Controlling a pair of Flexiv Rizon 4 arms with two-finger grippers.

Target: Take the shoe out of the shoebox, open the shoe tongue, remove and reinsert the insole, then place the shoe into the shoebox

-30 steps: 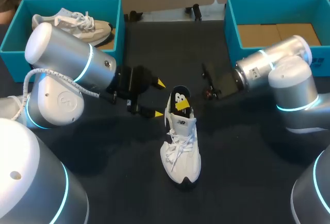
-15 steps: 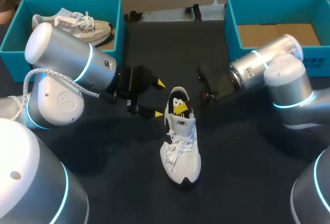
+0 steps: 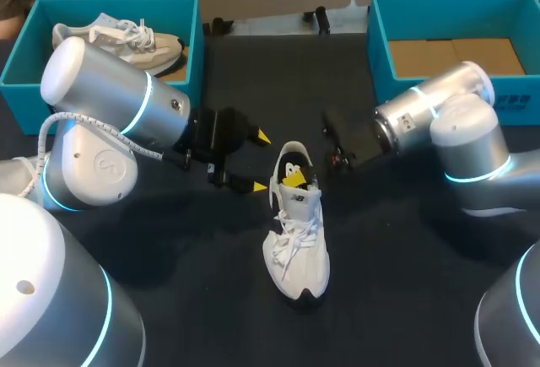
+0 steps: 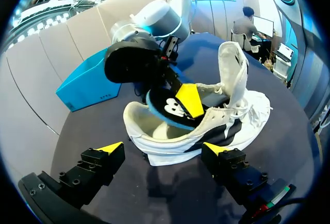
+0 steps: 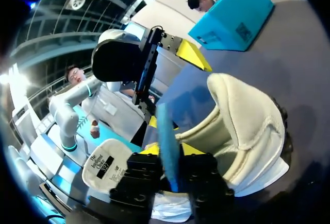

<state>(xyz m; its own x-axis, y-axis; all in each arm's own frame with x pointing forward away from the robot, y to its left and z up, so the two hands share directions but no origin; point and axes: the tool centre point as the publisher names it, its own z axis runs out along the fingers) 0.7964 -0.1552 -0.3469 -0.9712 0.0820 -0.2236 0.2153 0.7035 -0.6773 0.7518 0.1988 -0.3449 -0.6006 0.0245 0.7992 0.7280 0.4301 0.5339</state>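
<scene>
The shoe [image 3: 295, 232] stands on the table at the middle of the frame with its tongue raised, so the first steps look done. The right gripper [image 5: 172, 151] pinches the insole [image 3: 293, 169], half out of the heel opening. The left gripper [image 3: 261, 162] hangs wide open and empty beside the shoe; seating the insole and returning the shoe to the empty shoebox [image 3: 377, 38] at upper right are left.

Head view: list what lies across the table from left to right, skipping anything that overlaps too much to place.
left shoebox holding a beige shoe → left gripper → white shoe → right shoebox
</scene>
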